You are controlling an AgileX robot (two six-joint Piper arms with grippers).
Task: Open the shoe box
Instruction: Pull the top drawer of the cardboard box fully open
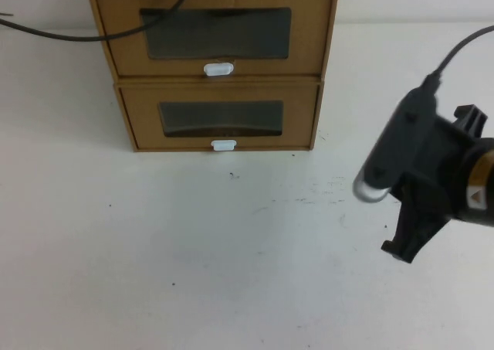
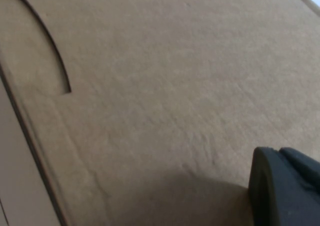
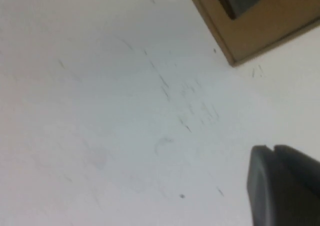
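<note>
1. White desk (image 1: 193,273), scuffed with small dark marks, fills most of the high view; a pale wall runs behind it.
2. Two brown cardboard boxes are stacked at the far side, a little left of centre: the upper shoe box (image 1: 309,41) sits squarely on the lower shoe box (image 1: 297,122).
3. Each front has a dark window and a white pull tab below it, the upper tab (image 1: 218,69) and the lower tab (image 1: 224,144). Both fronts sit flush and closed.
4. The right gripper (image 1: 401,249) hangs over the desk's right side, well apart from both boxes, nearer the camera than they are and off to their right.
5. Its fingers are pressed together and hold nothing. The right wrist view shows bare desk below them, with only a corner of a box at the edge.
6. The right arm comes in from the right edge with its wrist raised. The gripper tilts down toward the desk and slightly leftward, and a dark cable (image 1: 463,45) arcs off its wrist housing.
7. The left gripper (image 2: 282,186) is outside the high view. Its wrist view puts it close against a plain cardboard face with a curved cut line (image 2: 52,51); which box that is cannot be told.
8. Its fingers look pressed together, with nothing between them.
9. Another black cable (image 1: 77,35) crosses the upper box's front from the left.
</note>
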